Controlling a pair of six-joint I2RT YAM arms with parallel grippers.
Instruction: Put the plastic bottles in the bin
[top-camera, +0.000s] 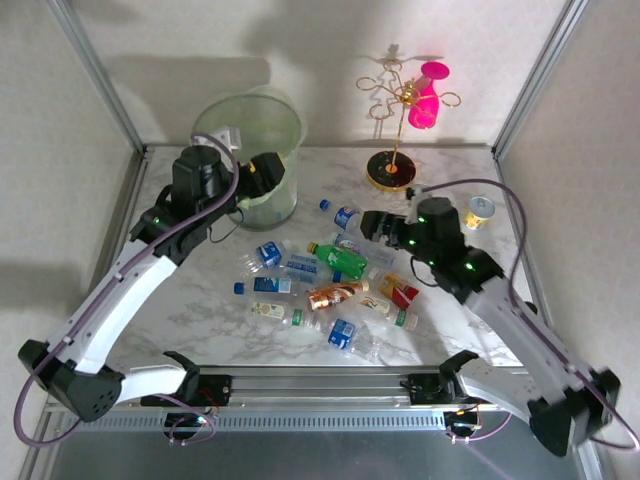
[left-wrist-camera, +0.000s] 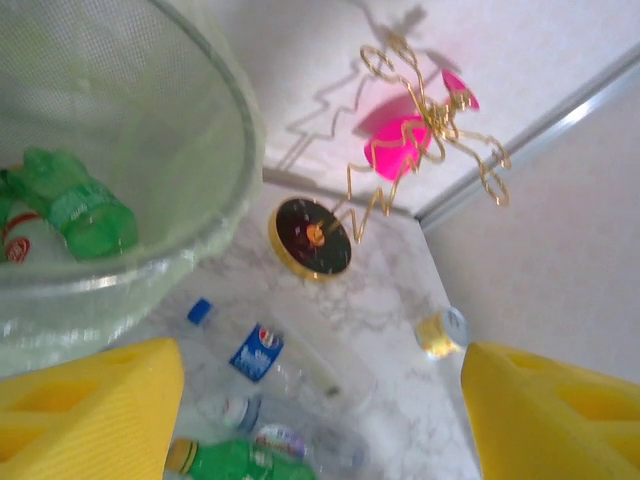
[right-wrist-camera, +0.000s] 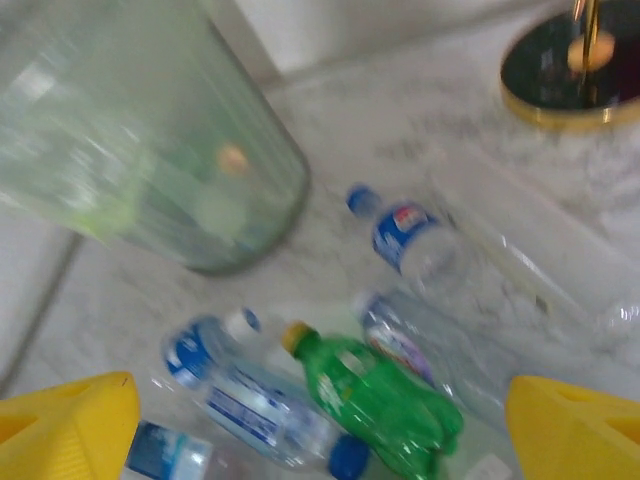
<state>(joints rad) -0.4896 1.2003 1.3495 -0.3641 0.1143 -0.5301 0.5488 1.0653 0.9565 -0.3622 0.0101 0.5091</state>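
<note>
Inside the round translucent pale-green plastic bin (top-camera: 248, 140), at the far left of the white marble desk (top-camera: 190, 300): a crushed green plastic bottle (left-wrist-camera: 75, 205) lying on the bottom, and just left of it a clear item with a red label (left-wrist-camera: 12, 245), cut off at the picture's edge.

Right of the bin, flat on the desk: a loose scatter of small plastic bottles (top-camera: 320, 285). Among them are a green bottle with a yellow cap (top-camera: 338, 260), a copper-brown bottle (top-camera: 335, 294) just in front of it, and a clear bottle with a blue label and blue cap (top-camera: 345, 216) nearest the bin's foot.

At the bin's front rim: the left hand (top-camera: 265, 180), yellow fingers (left-wrist-camera: 85, 410) spread wide, nothing between them.

Over the right edge of the scatter: the right hand (top-camera: 372, 226), fingers likewise wide and gripping nothing, the green bottle lying below and between them.

Farther back: a gold wire stand (top-camera: 400, 100) on a round black base, with a pink cup (top-camera: 428, 95) hung on it. Near the right edge: a short silver can (top-camera: 481, 210).
</note>
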